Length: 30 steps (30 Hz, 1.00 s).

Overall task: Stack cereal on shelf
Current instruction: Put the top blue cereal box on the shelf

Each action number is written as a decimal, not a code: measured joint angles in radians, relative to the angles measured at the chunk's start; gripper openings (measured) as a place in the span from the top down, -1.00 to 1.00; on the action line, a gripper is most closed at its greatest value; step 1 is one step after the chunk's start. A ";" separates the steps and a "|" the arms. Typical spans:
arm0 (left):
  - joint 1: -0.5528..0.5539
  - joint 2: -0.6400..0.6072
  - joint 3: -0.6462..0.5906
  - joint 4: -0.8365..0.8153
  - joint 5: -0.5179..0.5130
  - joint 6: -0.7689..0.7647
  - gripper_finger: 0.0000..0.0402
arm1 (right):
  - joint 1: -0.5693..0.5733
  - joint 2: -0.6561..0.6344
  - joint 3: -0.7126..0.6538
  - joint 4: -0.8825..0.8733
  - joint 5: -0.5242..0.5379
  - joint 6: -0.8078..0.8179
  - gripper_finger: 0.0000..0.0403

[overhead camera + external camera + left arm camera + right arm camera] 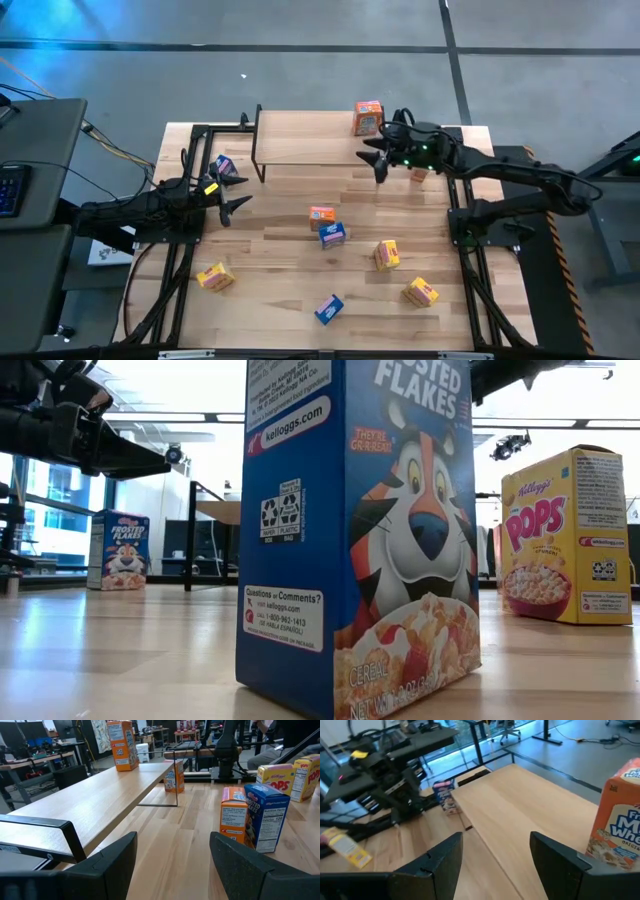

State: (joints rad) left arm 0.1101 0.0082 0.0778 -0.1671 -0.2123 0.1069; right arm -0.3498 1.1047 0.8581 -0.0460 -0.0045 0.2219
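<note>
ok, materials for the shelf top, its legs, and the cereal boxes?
Shelf top: looks like light wood, matte, with visible grain.
Legs: thin black rod, probably painted metal.
Cereal boxes: printed cardboard, slight sheen, folded edges and flaps visible.

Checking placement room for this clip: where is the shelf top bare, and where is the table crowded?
The shelf is bare from its left end across to the orange cereal box at its right end, beside the right gripper. The table's middle is crowded: an orange box against a blue box, a yellow box nearby.
</note>
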 joint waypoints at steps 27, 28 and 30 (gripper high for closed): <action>0.000 0.000 0.000 0.001 0.000 -0.024 -0.20 | 0.165 -0.327 -0.076 -0.283 0.074 -0.132 -0.11; 0.000 0.000 0.000 0.000 0.000 -0.045 -0.20 | 0.169 -0.342 -0.089 -0.278 0.074 -0.125 -0.11; 0.000 0.000 0.000 0.001 0.000 -0.079 -0.20 | 0.174 -0.372 -0.116 -0.268 0.074 -0.111 -0.11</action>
State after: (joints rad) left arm 0.1104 0.0082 0.0777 -0.1665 -0.2121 0.0275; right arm -0.1754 0.7324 0.7418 -0.3143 0.0692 0.1107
